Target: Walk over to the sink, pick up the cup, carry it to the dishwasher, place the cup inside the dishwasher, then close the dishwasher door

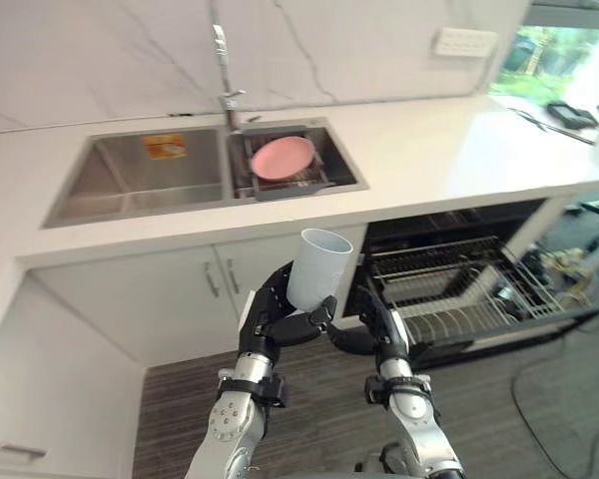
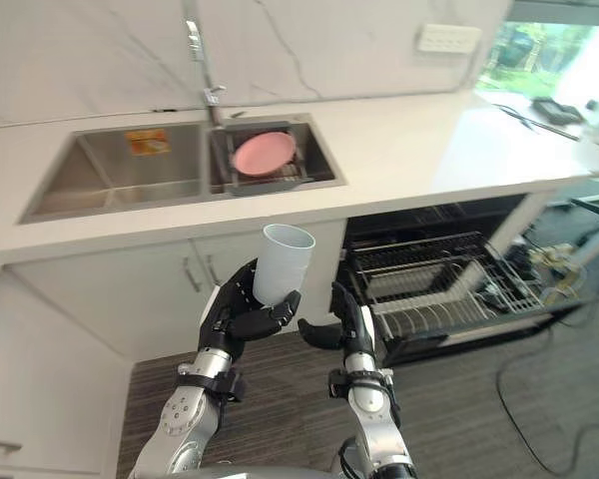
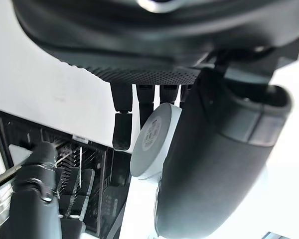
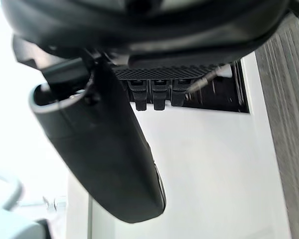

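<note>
White counter [image 1: 429, 140] holds one two-basin sink [image 1: 140, 175] with one pink plate [image 1: 283, 157]. One cup [image 1: 319, 264] sits upright in the left hand [image 1: 272, 317], which curls round its lower wall; it looks light, stiff and slick, best gripped mid-wall. Right hand [image 1: 387, 329] hangs loose, empty, near one open dishwasher [image 1: 459, 299].

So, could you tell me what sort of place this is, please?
Most likely a home kitchen: a steel double sink set in a white counter, and an open dishwasher below it.
</note>
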{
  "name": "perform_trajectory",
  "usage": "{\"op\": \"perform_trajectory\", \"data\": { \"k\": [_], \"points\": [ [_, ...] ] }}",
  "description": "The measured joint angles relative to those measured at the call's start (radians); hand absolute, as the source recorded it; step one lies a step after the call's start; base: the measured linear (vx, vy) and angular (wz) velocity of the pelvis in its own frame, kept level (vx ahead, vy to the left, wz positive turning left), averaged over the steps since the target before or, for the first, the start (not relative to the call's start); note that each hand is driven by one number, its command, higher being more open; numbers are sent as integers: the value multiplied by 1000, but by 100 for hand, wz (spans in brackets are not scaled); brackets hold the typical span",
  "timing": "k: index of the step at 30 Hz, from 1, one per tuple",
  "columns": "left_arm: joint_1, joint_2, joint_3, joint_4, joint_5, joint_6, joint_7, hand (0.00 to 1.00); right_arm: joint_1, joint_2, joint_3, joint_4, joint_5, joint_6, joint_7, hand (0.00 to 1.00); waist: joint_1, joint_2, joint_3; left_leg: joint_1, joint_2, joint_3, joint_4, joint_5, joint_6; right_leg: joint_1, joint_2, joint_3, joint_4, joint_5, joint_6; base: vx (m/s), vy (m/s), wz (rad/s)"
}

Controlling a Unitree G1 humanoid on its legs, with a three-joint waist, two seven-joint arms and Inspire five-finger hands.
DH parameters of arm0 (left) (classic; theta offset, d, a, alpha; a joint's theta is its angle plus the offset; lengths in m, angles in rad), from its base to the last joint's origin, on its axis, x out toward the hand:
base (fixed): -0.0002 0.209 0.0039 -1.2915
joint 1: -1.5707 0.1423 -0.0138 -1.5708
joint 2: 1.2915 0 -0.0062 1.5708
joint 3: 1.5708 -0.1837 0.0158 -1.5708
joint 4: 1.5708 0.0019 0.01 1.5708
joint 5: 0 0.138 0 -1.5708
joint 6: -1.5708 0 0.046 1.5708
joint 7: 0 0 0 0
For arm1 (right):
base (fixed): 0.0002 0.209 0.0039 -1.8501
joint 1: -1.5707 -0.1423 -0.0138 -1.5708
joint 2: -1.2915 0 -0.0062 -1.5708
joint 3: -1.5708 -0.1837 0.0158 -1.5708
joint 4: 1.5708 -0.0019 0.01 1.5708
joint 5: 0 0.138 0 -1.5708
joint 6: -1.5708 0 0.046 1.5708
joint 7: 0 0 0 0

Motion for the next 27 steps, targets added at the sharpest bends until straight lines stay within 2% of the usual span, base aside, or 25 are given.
{"op": "perform_trajectory", "data": {
  "k": [1, 2, 3, 4, 5, 6, 7, 8, 9, 10, 11, 12, 15, 16, 17, 18, 19, 21, 23, 27],
  "points": [
    [-4, -4, 12, 6, 1, -4, 7, 30, 8, -2, 3, -29, -2, -1, -4, 90, -13, -10, -8, 11, 2, 0, 24, -21, -25, 11, 27, 5, -67, 115, -13, 255, -140, -41],
    [-3, -26, 17, 14, 8, -4, 12, 30, 21, -20, 1, -60, -10, -4, -13, 90, -23, 26, -5, 24, 32, -22, 34, -29, -35, 44, 63, 4, -100, 119, -21, 248, -125, -26],
    [-3, -26, 17, 14, 8, -4, 12, 30, 21, -20, 1, -60, -10, -4, -13, 90, -23, 26, -5, 24, 32, -22, 34, -29, -35, 44, 63, 4, -100, 119, -21, 263, -132, -46],
    [-8, -50, 24, 13, 20, -6, 17, 30, 45, -44, -4, -116, -10, -5, -20, 90, -23, 63, -7, 36, 63, -66, 36, -31, -40, 70, 112, 15, -148, 124, -30, 211, -117, -36],
    [-11, -55, 25, 13, 20, -6, 18, 30, 51, -49, -8, -128, -10, -5, -24, 90, -26, 72, -8, 36, 69, -69, 46, -31, -40, 80, 125, 16, -163, 126, -32, 251, -130, -45],
    [-20, -62, 24, 13, 20, -6, 18, 30, 69, -51, -27, -151, -10, -6, -36, 90, -28, 82, -6, 33, 94, -76, 93, -22, -54, 114, 152, 19, -201, 128, -36, 235, -97, -22],
    [-22, -69, 25, 13, 20, -6, 19, 30, 84, -52, -36, -164, -10, -6, -43, 90, -30, 85, -3, 23, 118, -84, 176, -2, -84, 161, 173, 26, -240, 131, -40, 230, -91, -27],
    [-22, -72, 26, 14, 20, -6, 20, 30, 92, -53, -39, -173, -10, -6, -47, 90, -31, 86, -2, 17, 132, -91, 233, 15, -97, 186, 183, 35, -261, 132, -41, 272, -66, -46],
    [-22, -75, 38, 13, 20, -7, 22, 30, 113, -53, -41, -206, -9, -8, -54, 90, -27, 90, 1, -16, 153, -112, 376, 94, -93, 247, 194, 66, -309, 135, -44, 216, -29, -61],
    [-21, -77, 47, 14, 20, -9, 30, 30, 115, -53, -39, -218, -7, -15, -55, 90, -23, 85, 5, -36, 154, -121, 435, 94, -105, 273, 192, 92, -333, 140, -43, 253, -3, -66],
    [-22, -77, 50, 14, 20, -13, 37, 30, 115, -53, -39, -229, -6, -21, -55, 90, -22, 86, 4, -56, 150, -138, 452, 70, -111, 281, 191, 107, -346, 142, -43, 209, 39, -69],
    [-28, -79, 56, 13, 20, -21, 39, 30, 115, -49, -44, -257, -5, -36, -58, 90, -22, 93, 2, -113, 124, -182, 450, 15, -112, 299, 184, 138, -371, 150, -36, 219, 54, -58],
    [-29, -83, 62, 13, 22, -22, 44, 30, 109, -46, -45, -267, 7, -48, -56, 90, -5, 84, 10, -179, 66, -259, 353, -20, -108, 326, 159, 198, -390, 154, -30, 195, 117, -69],
    [-31, -84, 63, 12, 39, -22, 50, 30, 107, -46, -45, -267, 24, -49, -56, 90, 0, 84, 18, -198, 22, -326, 253, -15, -114, 338, 145, 221, -390, 154, -25, 176, 220, -71],
    [-31, -88, 63, 8, 47, -22, 59, 30, 108, -48, -43, -267, 26, -52, -55, 90, 2, 98, 20, -187, -3, -402, 81, 71, -123, 345, 147, 240, -385, 153, -12, 172, 240, -68],
    [-32, -96, 64, 2, 50, -23, 64, 30, 109, -52, -41, -272, 32, -54, -54, 90, 1, 123, 17, -186, 3, -434, 2, 186, -121, 353, 162, 250, -388, 147, 4, 173, 249, -58],
    [-39, -78, 67, 2, 56, -27, 72, 30, 113, -39, -37, -263, 44, -56, -48, 90, 0, 92, 28, -164, -17, -419, 17, 183, -126, 371, 139, 273, -397, 134, 30, 157, 208, -31],
    [-49, -58, 68, 1, 56, -28, 79, 30, 133, -30, -25, -286, 73, -59, -27, 90, -7, 55, 29, -141, -52, -399, -37, 195, -104, 370, 100, 279, -407, 135, 31, 161, 179, -13],
    [-50, -52, 66, 0, 57, -28, 79, 30, 133, -27, -24, -304, 106, -59, 2, 90, -7, 49, 33, -124, -72, -384, -67, 204, -90, 368, 79, 286, -412, 138, 36, 92, 109, -8],
    [-50, -44, 68, -14, 59, -28, 77, 30, 134, -26, -23, -336, 151, -62, 46, 90, -4, 48, 32, -92, -85, -369, -127, 218, -78, 369, 68, 303, -429, 143, 43, 33, 33, -10]
  ]
}}
